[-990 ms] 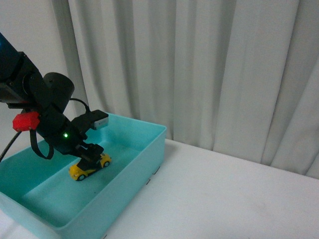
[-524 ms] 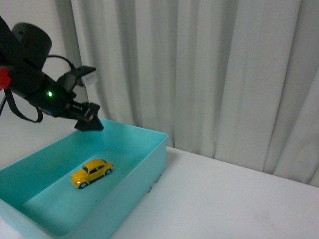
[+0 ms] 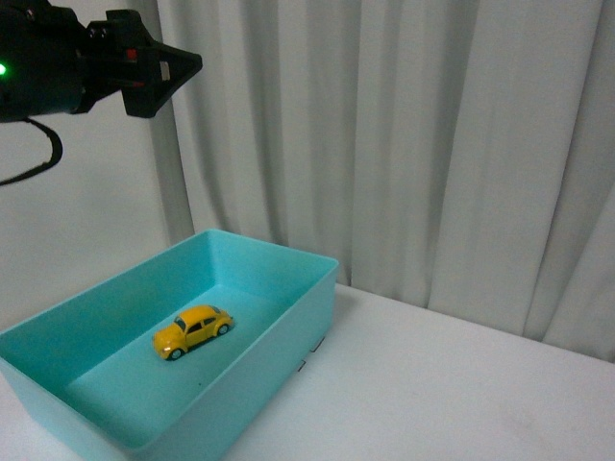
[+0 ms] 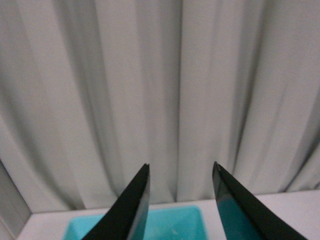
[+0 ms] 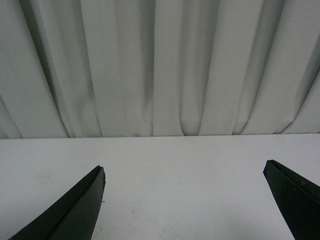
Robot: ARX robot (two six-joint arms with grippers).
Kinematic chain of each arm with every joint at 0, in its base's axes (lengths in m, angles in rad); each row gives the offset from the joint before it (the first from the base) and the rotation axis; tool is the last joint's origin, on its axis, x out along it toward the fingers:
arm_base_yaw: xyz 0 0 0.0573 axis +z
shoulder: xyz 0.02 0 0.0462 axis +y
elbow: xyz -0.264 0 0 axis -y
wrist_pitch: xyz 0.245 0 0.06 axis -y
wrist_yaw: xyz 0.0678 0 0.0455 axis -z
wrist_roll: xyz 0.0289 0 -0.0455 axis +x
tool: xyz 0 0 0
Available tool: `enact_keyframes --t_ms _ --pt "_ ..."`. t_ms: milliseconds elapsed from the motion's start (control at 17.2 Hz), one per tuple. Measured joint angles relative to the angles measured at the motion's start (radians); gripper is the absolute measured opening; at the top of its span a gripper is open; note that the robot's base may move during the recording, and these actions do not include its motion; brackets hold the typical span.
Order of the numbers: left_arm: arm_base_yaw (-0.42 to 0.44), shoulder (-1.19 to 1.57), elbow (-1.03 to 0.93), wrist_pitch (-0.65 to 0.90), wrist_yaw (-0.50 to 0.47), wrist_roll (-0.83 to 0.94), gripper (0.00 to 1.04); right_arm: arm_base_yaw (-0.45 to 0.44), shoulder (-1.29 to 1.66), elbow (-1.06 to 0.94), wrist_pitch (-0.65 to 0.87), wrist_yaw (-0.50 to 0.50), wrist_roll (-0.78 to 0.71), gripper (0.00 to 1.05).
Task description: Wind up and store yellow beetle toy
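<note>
The yellow beetle toy (image 3: 193, 329), a small glossy yellow car with dark windows, lies on the floor of a turquoise bin (image 3: 309, 309) in the front view. My left gripper (image 3: 183, 65) hangs high above the bin at the upper left, open and empty. In the left wrist view its two black fingers stand apart around empty air (image 4: 181, 167), with the bin's far end (image 4: 175, 225) below them. My right gripper (image 5: 185, 172) shows only in the right wrist view, wide open over bare white table. The toy is out of both wrist views.
A pleated grey-white curtain (image 3: 404, 144) hangs close behind the white table (image 3: 452, 384). The bin takes up the table's left part, and a black cable (image 3: 38, 158) loops down from the left arm.
My left gripper has let go of the beetle toy in the bin and risen steeply up and to the left. The toy stays on the bin floor.
</note>
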Motion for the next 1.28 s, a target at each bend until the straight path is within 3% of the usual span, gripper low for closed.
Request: enact_keyframes --t_ms 175,233,699,815,1281 --pt "-0.092 -0.108 -0.205 -0.001 -0.119 -0.035 0.08 0.000 0.000 0.000 0.000 0.000 0.000 0.98" --pt "-0.127 -0.162 -0.244 0.003 -0.151 -0.042 0.02 0.000 0.000 0.000 0.000 0.000 0.000 0.98" --pt "-0.294 -0.464 -0.428 -0.102 -0.309 -0.044 0.02 0.000 0.000 0.000 0.000 0.000 0.000 0.98" --pt "-0.399 -0.557 -0.463 -0.164 -0.411 -0.045 0.02 0.000 0.000 0.000 0.000 0.000 0.000 0.98" --pt "-0.397 -0.716 -0.511 -0.261 -0.421 -0.045 0.02 0.000 0.000 0.000 0.000 0.000 0.000 0.98"
